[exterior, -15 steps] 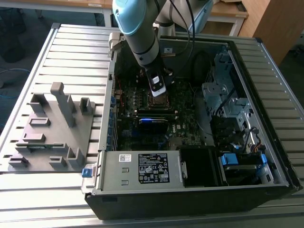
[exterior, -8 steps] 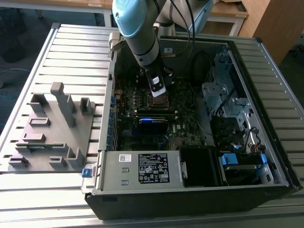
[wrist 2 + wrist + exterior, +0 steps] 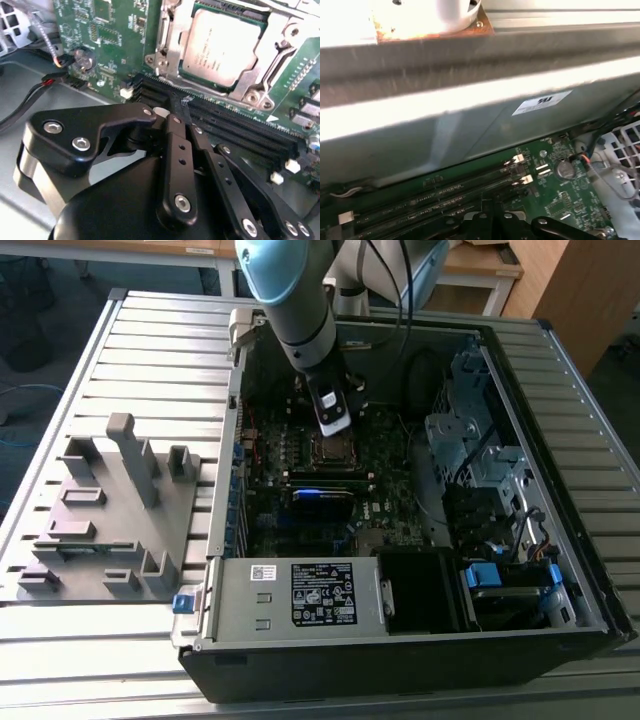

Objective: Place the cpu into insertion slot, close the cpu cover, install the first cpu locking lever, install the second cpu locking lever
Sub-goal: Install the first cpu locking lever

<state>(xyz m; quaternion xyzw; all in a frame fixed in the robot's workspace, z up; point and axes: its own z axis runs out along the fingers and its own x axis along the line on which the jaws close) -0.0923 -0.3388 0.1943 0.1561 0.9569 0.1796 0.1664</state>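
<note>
In the exterior view my gripper (image 3: 335,422) hangs inside the open computer case, just above the insertion slot (image 3: 333,448) on the green-black board. The second wrist view has the cpu (image 3: 222,45), a pale metal square, lying flat in the insertion slot (image 3: 250,95). The silvery cpu cover (image 3: 175,47) lies down around it. A thin locking lever (image 3: 277,62) runs along one side of the cover. My gripper (image 3: 181,107) is shut with nothing in it, its black fingers (image 3: 172,135) pressed together over the long black memory slots beside the socket.
Black memory slots (image 3: 235,125) run beside the socket. The grey case wall (image 3: 470,125) stands close by in the first wrist view. A coin battery with wires (image 3: 82,60) sits on the board. Drive cages (image 3: 480,460) are on the exterior view's right, and a grey fixture (image 3: 110,500) is outside the case.
</note>
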